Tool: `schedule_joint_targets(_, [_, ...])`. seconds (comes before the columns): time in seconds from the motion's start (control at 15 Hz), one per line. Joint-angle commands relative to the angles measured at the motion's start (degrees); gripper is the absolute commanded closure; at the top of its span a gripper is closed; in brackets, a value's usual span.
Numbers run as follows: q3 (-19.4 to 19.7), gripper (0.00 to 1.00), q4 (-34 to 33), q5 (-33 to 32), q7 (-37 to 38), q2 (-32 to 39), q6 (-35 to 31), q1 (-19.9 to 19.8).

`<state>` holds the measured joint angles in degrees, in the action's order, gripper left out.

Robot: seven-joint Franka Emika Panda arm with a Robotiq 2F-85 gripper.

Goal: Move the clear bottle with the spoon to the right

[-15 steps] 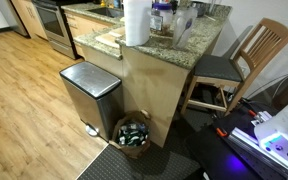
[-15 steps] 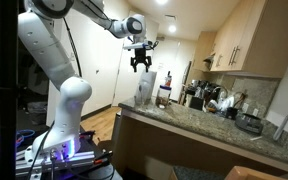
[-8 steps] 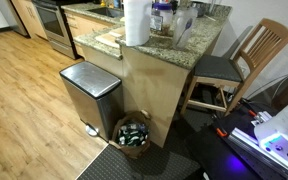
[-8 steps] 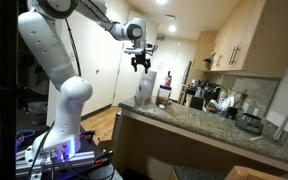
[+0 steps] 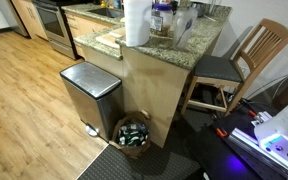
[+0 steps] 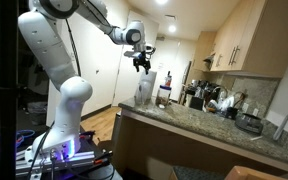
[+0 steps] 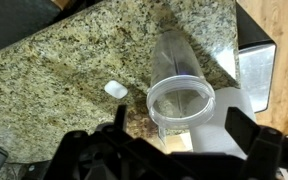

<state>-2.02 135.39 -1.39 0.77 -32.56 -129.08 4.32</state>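
The clear bottle (image 7: 180, 96) stands open-topped on the granite counter (image 7: 64, 60), right below my gripper (image 7: 181, 125) in the wrist view. A thin spoon handle seems to show inside it. In an exterior view the bottle (image 5: 182, 24) stands beside the blue-lidded jar (image 5: 162, 14). My gripper (image 6: 141, 63) hangs open and empty above the counter's end. Its two fingers are to either side of the bottle's rim in the wrist view, well above it.
A white paper-towel roll (image 5: 136, 22) stands at the counter's corner, close to the bottle (image 7: 236, 125). A small white piece (image 7: 115, 89) lies on the counter. A steel bin (image 5: 89, 92), a basket (image 5: 134, 133) and a wooden chair (image 5: 252, 55) stand on the floor.
The wrist has shifted slightly above the counter. The gripper stays open and nothing on the counter has moved.
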Motion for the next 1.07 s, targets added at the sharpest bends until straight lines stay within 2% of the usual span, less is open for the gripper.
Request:
schedule_joint_targets(0.0, [-1.0,0.0,0.0,0.6,2.2,-0.1,-0.4,-0.9])
schedule_joint_targets(0.2, [-1.4,0.0,1.2,2.7,7.2,-0.4,-4.9,-1.1])
schedule_joint_targets(0.4, [-3.4,0.0,1.6,1.4,13.3,-0.5,-7.8,-2.8])
schedule_joint_targets(0.53, [-5.1,0.0,0.9,0.5,17.9,-0.6,-4.7,-4.2])
schedule_joint_targets(0.67, [-5.8,0.0,1.3,1.8,21.3,-0.5,-6.5,-4.5])
schedule_joint_targets(0.73, [-5.0,0.0,0.3,1.6,18.4,-0.2,-5.4,-3.6])
schedule_joint_targets(0.93, [-5.7,0.0,0.3,1.6,20.7,-0.2,-5.5,-4.0])
schedule_joint_targets(1.0, [-7.0,0.0,0.0,0.0,22.2,-0.3,-1.4,-5.0])
